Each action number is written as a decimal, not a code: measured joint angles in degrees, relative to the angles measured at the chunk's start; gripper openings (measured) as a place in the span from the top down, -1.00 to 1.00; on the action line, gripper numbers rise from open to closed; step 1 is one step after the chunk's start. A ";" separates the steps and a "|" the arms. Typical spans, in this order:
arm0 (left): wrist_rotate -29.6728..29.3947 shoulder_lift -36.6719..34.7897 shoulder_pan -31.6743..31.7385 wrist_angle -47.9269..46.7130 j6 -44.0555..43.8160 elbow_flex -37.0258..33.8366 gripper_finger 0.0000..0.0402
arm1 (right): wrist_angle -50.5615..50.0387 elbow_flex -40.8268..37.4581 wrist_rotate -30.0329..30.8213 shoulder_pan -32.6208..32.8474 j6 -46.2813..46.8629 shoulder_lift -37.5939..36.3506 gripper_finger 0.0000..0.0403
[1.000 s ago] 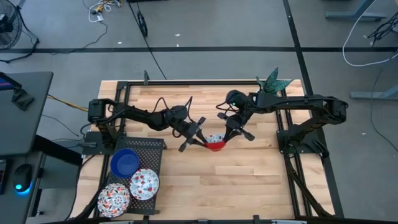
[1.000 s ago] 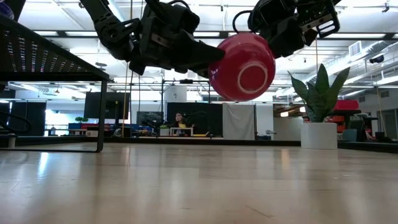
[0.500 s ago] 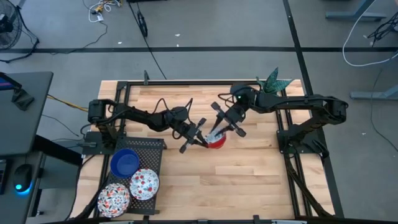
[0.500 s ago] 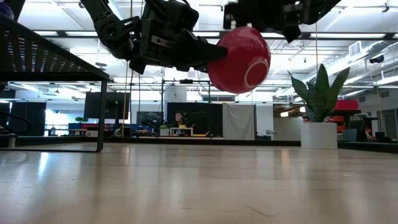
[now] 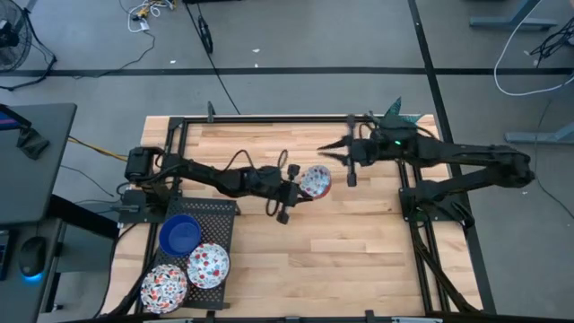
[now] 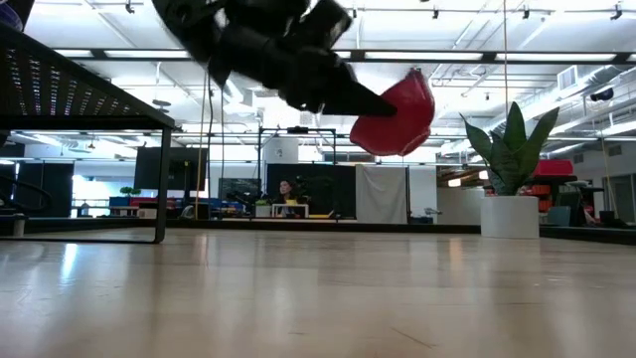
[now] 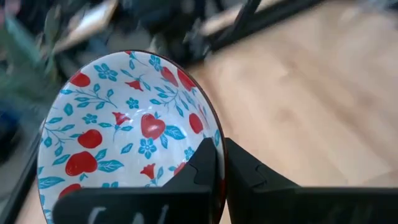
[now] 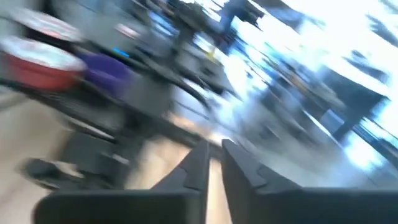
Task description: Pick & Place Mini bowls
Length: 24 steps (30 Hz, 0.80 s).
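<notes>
Held bowl: a small round mini bowl (image 5: 315, 182), glossy, red outside with a ring foot, white inside with red fruit and blue flowers; it hangs in the air over the middle of the desk, tipped on its side.
Left gripper: the left gripper (image 7: 219, 163) pinches the held bowl's rim, one dark finger inside the bowl and one outside, pressed tight on the thin wall.
Left arm: dark and jointed, it reaches from the left edge of the frame across to the desk centre.
Right gripper: the right gripper (image 5: 345, 160) hangs apart from the held bowl, over the middle of the desk; its two slim dark fingers stand nearly together with a narrow gap, holding nothing.
Desk: the desk (image 5: 359, 251) is pale wood in butcher-block strips, smooth and faintly shiny in the low view.
Rack: a black perforated metal rack (image 5: 208, 218) sits at the near left corner.
Bowls on rack: a solid blue bowl (image 5: 180, 233) and two patterned bowls, one (image 5: 208, 265) beside another (image 5: 164, 286), rest there open side up.
Plant: a white cylindrical pot (image 6: 510, 216) with stiff pointed green leaves stands at the far right.
</notes>
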 joint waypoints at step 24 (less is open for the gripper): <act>-31.11 -0.10 -19.20 -85.34 -20.96 56.89 0.94 | 8.66 -32.68 42.37 28.71 39.25 -11.00 0.99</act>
